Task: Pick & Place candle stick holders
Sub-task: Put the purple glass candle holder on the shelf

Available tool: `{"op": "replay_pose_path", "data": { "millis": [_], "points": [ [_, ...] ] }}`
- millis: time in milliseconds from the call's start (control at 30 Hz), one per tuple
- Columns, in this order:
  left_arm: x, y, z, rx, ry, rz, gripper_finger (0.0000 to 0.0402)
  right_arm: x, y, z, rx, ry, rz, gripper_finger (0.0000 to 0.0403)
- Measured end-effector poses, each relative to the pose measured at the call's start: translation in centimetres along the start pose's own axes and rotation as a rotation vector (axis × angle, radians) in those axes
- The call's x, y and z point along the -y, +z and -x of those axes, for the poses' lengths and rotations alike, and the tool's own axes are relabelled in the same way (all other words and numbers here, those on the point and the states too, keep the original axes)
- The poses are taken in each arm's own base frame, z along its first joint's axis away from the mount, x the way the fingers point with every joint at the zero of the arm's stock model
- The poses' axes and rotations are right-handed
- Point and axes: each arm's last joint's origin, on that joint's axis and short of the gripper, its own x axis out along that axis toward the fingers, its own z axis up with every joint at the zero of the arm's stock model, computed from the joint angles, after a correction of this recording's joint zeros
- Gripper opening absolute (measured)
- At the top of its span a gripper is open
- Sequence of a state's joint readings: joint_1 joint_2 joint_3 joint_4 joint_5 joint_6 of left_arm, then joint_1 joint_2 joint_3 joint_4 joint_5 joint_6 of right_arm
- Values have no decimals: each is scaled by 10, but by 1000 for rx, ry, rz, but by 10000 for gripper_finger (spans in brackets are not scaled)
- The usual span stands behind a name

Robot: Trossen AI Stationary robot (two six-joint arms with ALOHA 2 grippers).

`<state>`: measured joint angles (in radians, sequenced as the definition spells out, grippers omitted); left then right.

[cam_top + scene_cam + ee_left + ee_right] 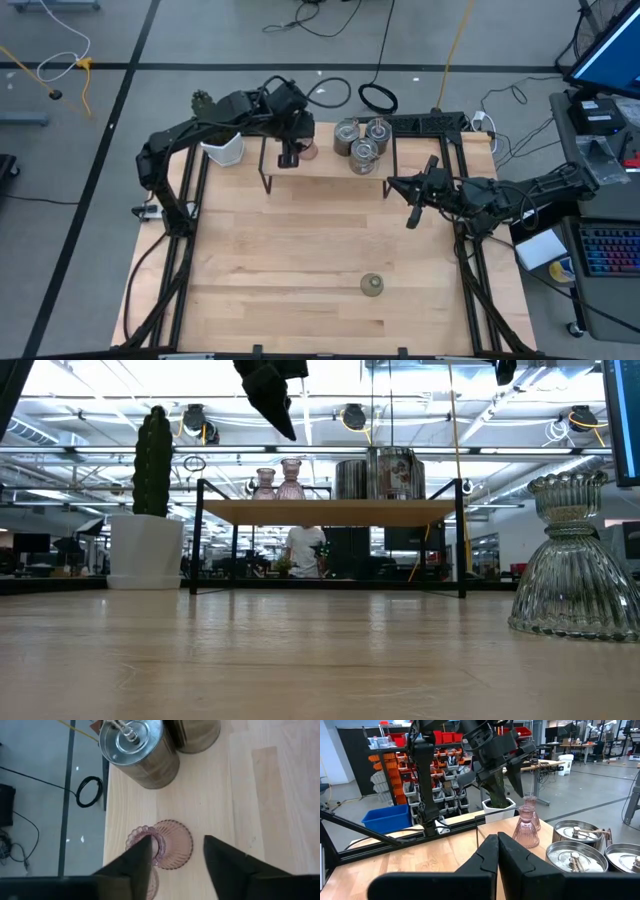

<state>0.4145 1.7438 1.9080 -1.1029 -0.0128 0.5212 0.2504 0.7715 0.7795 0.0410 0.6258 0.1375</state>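
While the left hand (175, 857) hovers spread above two pink glass holders (170, 842) on the shelf (330, 165), three metal canisters (362, 143) stand beside them; the right hand (412, 218), pressed together, waits off the shelf's end.

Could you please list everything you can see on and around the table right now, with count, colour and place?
Metal canisters: three, silvery, clustered on the raised shelf's right part.
Glass candle stick holders: two, pinkish, side by side on the shelf, left of the metal canisters.
Green candle stick holder: one, olive, alone on the table's near part.
Shelf: one, light wood on dark legs, at the table's far edge.
Cactus: one, green, in a white pot, left of the shelf.
Table: one, light wood.
Left tool: dark, open, above the pink holders.
Right tool: dark, shut, empty, at the shelf's right end.
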Motion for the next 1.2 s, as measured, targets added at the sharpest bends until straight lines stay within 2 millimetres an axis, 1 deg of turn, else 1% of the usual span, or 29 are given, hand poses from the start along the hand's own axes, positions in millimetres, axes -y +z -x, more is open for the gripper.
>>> {"op": "replay_pose_path", "data": {
  "millis": [100,167,300,433,567,800,900,1100,1200],
  "points": [
    [0,0,-7,-24,8,0,211,0,0,0,0,0,0,0],
    [-1,0,-14,-43,10,-6,225,0,0,0,0,1,0,0],
    [-2,0,-30,-103,40,-24,233,0,0,0,0,0,-1,0],
    [-2,0,-35,-122,46,-22,234,0,0,0,0,1,-3,0],
    [-4,-2,-36,-135,60,-11,226,0,0,0,0,1,-3,0],
    [-5,-4,-36,-149,59,0,187,0,0,0,0,0,-3,0],
    [-6,-4,-42,-166,59,7,176,0,0,0,0,0,-4,0],
    [-7,-5,-50,-186,57,4,168,0,0,0,0,1,-4,0],
    [-7,-6,-50,-199,74,2,165,0,0,0,0,0,-4,0]
  ]
}}
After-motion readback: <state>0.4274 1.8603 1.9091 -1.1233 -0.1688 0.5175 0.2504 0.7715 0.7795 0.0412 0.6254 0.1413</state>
